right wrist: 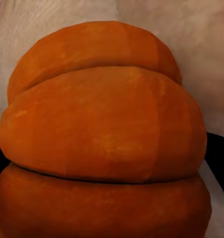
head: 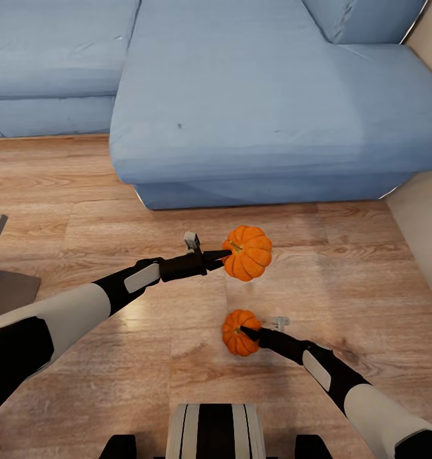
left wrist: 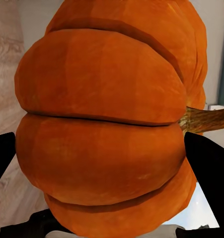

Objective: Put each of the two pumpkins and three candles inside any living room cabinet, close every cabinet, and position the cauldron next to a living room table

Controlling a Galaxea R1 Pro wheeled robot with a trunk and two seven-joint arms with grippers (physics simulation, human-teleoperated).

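Left gripper (head: 223,258): jaws pinched on the upper pumpkin (head: 247,253), which is held off the wooden floor (head: 101,210) in front of the blue sofa (head: 254,102).
Right gripper (head: 246,333): jaws pinched on the lower pumpkin (head: 239,332), at 6 o'clock of the upper one.
Slip risk: both grips are taken on rounded ribs near one edge, so a pumpkin could be rolled out by a quick swing.
Collision risk: the pumpkins are carried near each other and could be knocked together.
Upper pumpkin axis: stem (left wrist: 206,119) is pointed sideways toward the gripper, about 9 o'clock.
Lower pumpkin axis: stem end appears turned up toward the head camera.
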